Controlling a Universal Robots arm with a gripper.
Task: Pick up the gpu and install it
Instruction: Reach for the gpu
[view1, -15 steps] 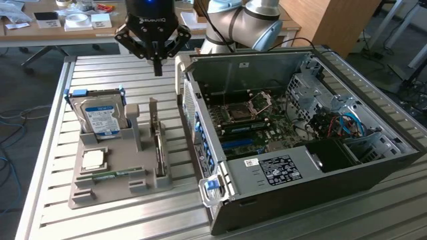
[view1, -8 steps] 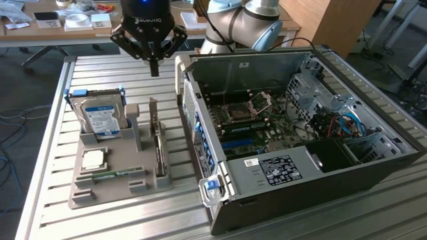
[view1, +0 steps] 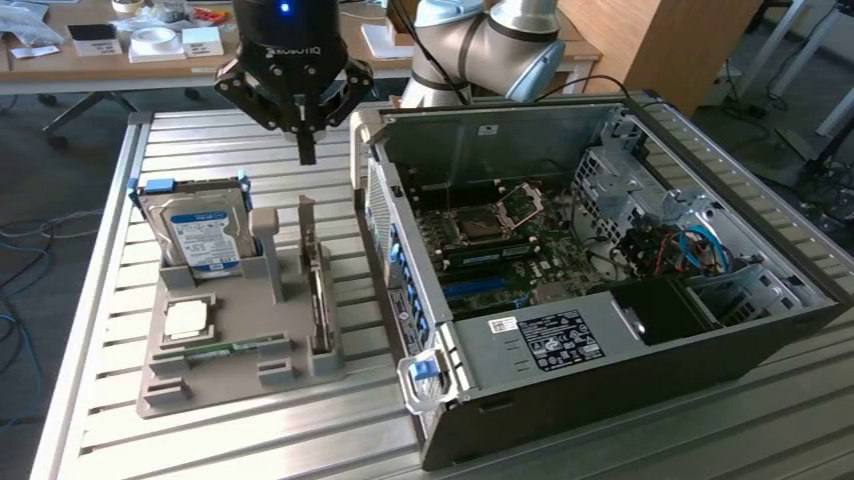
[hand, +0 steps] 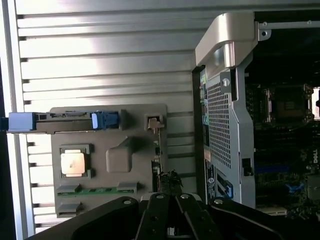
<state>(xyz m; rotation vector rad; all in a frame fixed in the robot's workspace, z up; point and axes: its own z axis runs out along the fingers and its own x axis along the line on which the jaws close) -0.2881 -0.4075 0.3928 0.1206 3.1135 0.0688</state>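
**Shut tool over the standing gpu**

At the exterior view's left, a grey holder on the desk carries the hard drive. At the holder's right edge the gpu stands on edge, its long axis running near to far, with the pale bracket apparently at the far end. We judge it light, stiff and fragile, best pinched along its top edge. The tool hangs above the far end, closed and empty. The open case sits to the right.

Black end effector, blue light, white lettering, silver arm, blue-grey joint cap
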